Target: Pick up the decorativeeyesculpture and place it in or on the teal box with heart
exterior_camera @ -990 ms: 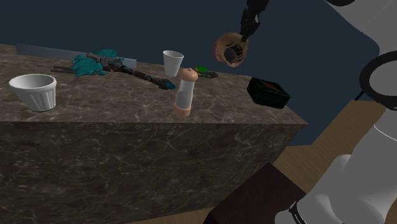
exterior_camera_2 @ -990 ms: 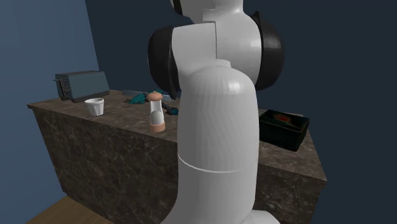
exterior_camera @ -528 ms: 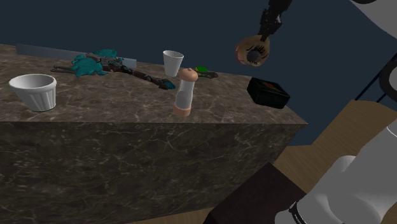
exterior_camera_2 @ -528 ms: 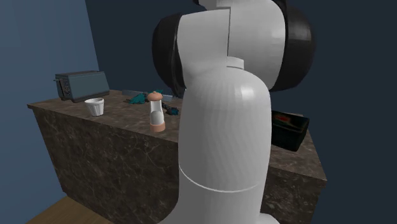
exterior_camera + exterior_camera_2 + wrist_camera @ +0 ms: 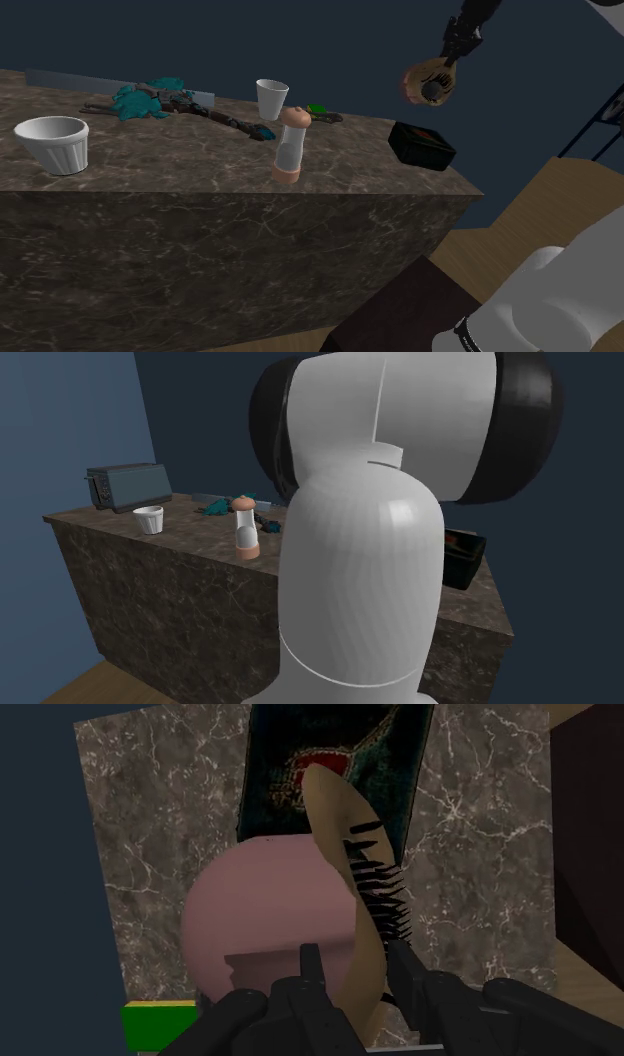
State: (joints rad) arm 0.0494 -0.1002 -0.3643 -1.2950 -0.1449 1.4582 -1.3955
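One eye sculpture (image 5: 428, 83) clasped in the gripper (image 5: 352, 966), above the table (image 5: 180, 155).
On it: one box (image 5: 421, 145), two white cups (image 5: 52, 143) (image 5: 271, 98), one grinder (image 5: 289, 145).

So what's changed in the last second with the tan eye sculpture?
The black two-finger gripper, shut on the tan eye-shaped sculpture with black lashes throughout, carried it toward the shoulder view's right, to above the dark teal box with a red heart. The white ribbed cup, the pink-capped grinder and the box stayed put.
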